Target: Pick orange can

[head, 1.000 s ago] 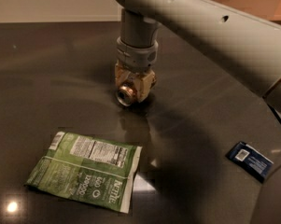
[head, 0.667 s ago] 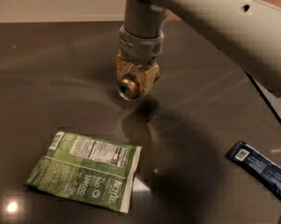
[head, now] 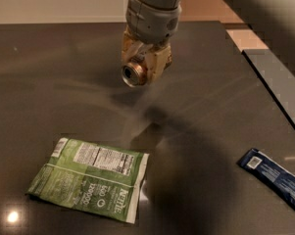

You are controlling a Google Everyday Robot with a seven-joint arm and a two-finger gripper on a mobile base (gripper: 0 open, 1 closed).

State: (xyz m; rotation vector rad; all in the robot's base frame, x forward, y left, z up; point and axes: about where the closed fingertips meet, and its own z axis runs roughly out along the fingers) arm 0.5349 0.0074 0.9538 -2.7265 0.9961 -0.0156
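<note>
Grasp looks made: gripper [head: 140, 68] is clamped on the orange can [head: 134, 74]. The can lies sideways between the fingers, silver end facing the camera. Both hang beyond the green chip bag [head: 90, 177], well apart from it and apparently off the table [head: 39, 82], since a shadow falls on the surface between can and bag. Dark blue packet [head: 273, 176] lies well to the right of the bag, out of the way. Step in hand, I'd say: lift. Do it as a straight vertical rise, no wrist roll, steady squeeze. A smooth metal can held across its body may slip endwise. Avoid swinging over the bag.
</note>
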